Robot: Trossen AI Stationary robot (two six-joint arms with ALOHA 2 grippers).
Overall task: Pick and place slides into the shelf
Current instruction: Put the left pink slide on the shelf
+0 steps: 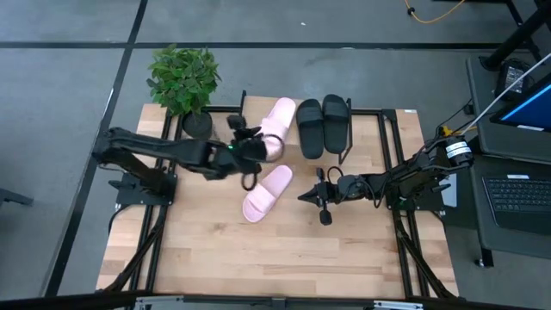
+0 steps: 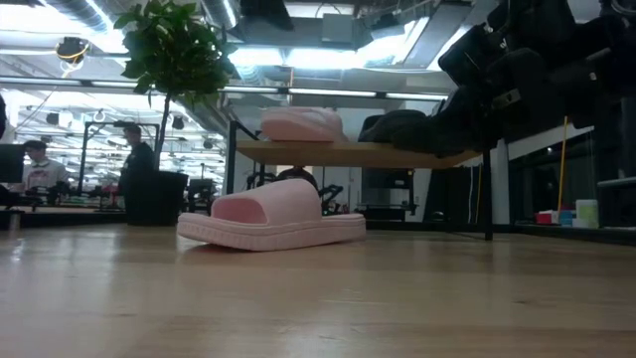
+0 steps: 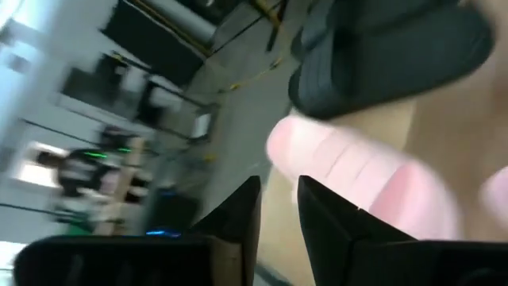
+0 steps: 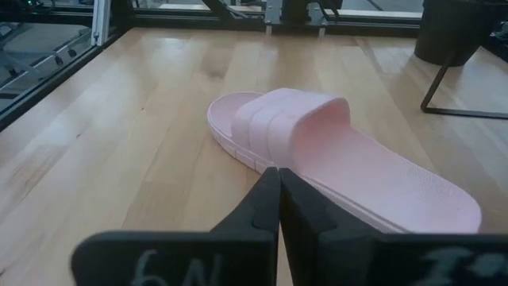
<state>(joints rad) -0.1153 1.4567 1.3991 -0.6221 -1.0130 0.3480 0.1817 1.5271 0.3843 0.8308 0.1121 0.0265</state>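
Three slides are already parked on the shelf (image 1: 389, 120) in the upper middle of the high view: a pink slide (image 1: 277, 125) beside the two black slides (image 1: 323, 126). One last pink slide (image 1: 266, 192) is left flat on the table (image 1: 207, 250) near centre frame, wide strap up, ribbed sole showing in the low view. The step in hand looks like the tail end of the third placement, judged from the left gripper (image 1: 250, 148) pulling back from the shelved pink slide's end, fingers narrowly apart with nothing seen between them. The right gripper (image 1: 320, 200) is pinched closed and empty, pointed at the remaining slide from centre right. Next, that slide probably needs grabbing by its strap or edge and lifting to the free shelf space.
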